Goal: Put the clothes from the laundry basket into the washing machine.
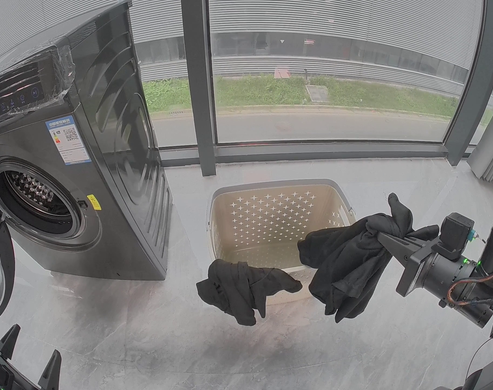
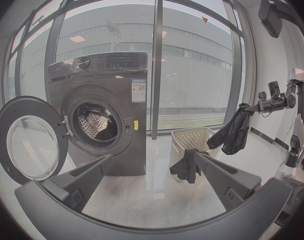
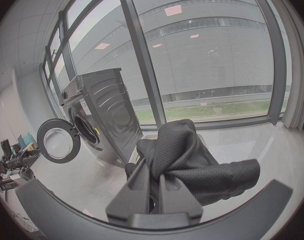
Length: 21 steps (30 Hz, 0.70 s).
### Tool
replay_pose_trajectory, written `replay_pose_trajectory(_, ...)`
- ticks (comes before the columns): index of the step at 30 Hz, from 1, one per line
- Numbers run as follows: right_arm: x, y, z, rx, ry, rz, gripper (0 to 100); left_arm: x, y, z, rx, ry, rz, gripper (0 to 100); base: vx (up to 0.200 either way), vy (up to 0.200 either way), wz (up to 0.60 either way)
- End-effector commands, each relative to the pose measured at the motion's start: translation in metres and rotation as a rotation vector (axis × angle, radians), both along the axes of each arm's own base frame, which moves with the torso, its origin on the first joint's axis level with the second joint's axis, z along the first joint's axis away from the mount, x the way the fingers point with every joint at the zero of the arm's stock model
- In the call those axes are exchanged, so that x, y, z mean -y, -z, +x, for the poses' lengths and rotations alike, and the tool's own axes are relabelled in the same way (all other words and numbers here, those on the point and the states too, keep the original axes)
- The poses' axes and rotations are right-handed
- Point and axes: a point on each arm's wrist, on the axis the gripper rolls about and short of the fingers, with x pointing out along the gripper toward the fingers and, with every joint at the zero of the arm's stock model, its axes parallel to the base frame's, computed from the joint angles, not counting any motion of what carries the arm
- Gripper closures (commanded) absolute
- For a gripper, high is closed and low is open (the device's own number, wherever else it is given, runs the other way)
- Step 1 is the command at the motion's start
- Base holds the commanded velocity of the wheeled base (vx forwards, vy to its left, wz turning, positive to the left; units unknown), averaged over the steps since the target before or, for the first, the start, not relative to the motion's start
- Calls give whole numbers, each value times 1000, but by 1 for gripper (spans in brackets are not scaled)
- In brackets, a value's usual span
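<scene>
Hanging from the right gripper, a black garment droops in loose folds at about 4 o'clock in the head view. The gripper's two dark fingers are pinched tightly together on a bunched fold near the top of the cloth, with a narrow gap visible between them in the right wrist view. The garment hangs clear of the floor and overlaps the near right corner of the laundry basket as the head camera sees it.

The basket is cream plastic, its walls pierced with small star-shaped holes. It stands on the pale floor at the centre of the head view, just in front of a tall window. A second black garment is draped over the basket's near rim, at about 6 o'clock from its centre, most of it hanging down the outside.

The washing machine, dark grey, stands at 9 o'clock, near the basket but apart from it. Its round door is swung wide open, showing the metal drum.

The left gripper sits low at about 7 o'clock. Its fingers are spread wide apart, with nothing between them, and it faces the machine's opening in the left wrist view.
</scene>
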Motion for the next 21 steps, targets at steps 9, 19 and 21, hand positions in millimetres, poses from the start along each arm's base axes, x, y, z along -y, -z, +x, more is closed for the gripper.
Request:
replay_pose_trajectory(9,-2,-2,0,12,-11,11,100,0,5,0,0,4,-1,0,0,200,0)
replay_pose_trajectory(19,-6,-4,-2,16,-39,18,100,0,4,0,2,6,-1,0,0,200,0)
replay_pose_trajectory(21,-6,-5,-2,21,-43,24,100,0,4,0,2,6,-1,0,0,200,0)
